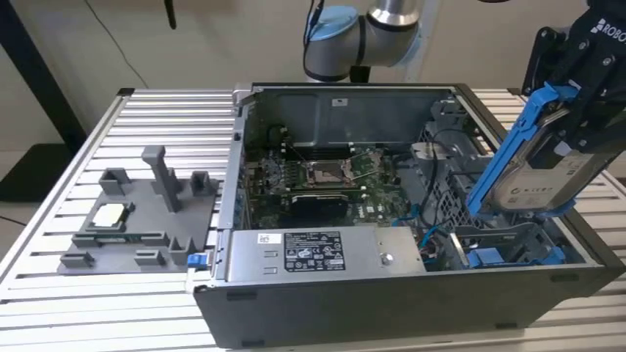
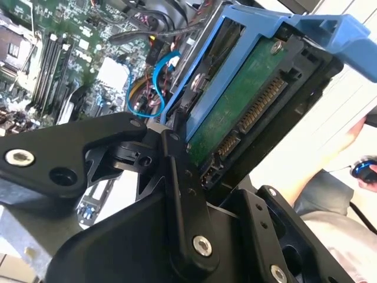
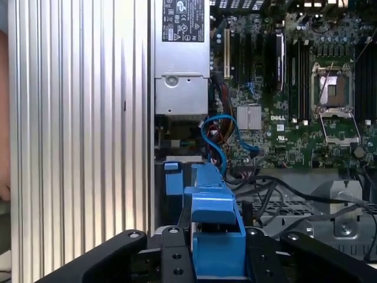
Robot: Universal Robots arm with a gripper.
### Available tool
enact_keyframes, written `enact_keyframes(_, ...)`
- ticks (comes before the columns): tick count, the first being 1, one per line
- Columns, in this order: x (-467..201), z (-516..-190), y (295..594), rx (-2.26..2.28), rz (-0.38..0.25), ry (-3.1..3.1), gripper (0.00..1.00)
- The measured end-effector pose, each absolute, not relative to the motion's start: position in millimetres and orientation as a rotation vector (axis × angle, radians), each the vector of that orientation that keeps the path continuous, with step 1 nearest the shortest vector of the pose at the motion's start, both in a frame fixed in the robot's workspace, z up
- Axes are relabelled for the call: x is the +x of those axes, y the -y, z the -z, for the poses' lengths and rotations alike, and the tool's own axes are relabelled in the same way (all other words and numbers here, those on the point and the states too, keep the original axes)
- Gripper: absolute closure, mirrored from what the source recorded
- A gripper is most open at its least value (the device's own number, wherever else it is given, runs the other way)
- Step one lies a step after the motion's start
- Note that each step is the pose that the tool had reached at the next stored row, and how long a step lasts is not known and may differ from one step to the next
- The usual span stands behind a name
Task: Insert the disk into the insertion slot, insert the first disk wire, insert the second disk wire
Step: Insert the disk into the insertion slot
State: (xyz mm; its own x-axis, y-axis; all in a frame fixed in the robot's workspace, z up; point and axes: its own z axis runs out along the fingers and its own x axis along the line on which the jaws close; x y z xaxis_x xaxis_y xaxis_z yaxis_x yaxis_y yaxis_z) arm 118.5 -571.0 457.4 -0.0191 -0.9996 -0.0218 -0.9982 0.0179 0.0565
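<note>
My gripper is shut on the disk, a silver-grey drive with a white label in a bright blue carrier. It hangs tilted, nearly on edge, above the open computer case at the exterior view's right. The second wrist view shows the disk's green circuit side and connector between the black fingers. In the first wrist view the carrier's blue end sits between the fingers. Below the disk is the insertion slot with blue rails. Blue wires loop loose near the slot.
The open case stands on a slatted aluminium table. A grey labelled power-supply box fills its front, with the motherboard behind. A grey fixture tray lies at the exterior view's left. A person's arm is close by.
</note>
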Motion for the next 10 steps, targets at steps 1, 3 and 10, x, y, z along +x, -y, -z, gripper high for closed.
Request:
enact_keyframes(1,118.6,-455.8,571.3,2.183,0.087,2.224,0.67)
enact_keyframes(3,118.8,-452.3,571.8,2.183,0.087,2.224,0.67)
enact_keyframes(10,120.2,-442.3,572.4,2.185,0.089,2.225,0.67)
